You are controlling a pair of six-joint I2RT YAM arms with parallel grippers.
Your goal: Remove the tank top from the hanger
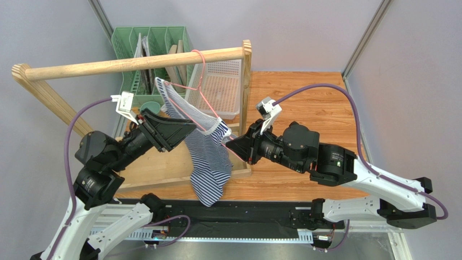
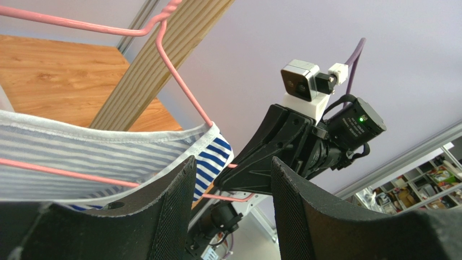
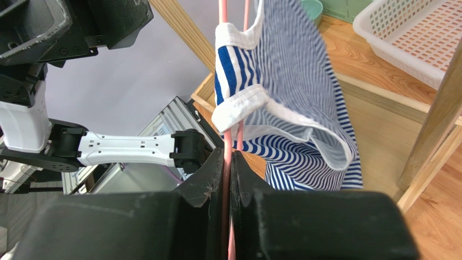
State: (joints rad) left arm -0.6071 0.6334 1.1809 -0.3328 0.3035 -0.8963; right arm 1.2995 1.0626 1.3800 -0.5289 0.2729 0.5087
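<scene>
Pink hanger point(image 2: 184, 85), one; tank top point(image 1: 209, 162), one

Pale lilac walls point(image 1: 303, 27); wooden tabletop point(image 1: 314, 92) (light-grained); green rack point(image 1: 122, 40) behind.

Left tool point(image 2: 232, 168) agape, right tool point(image 3: 229, 157) fingers pinched together, both aloft.

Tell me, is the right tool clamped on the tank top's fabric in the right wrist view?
No: the right tool is shut on the hanger's pink wire, beside the tank top.
</scene>
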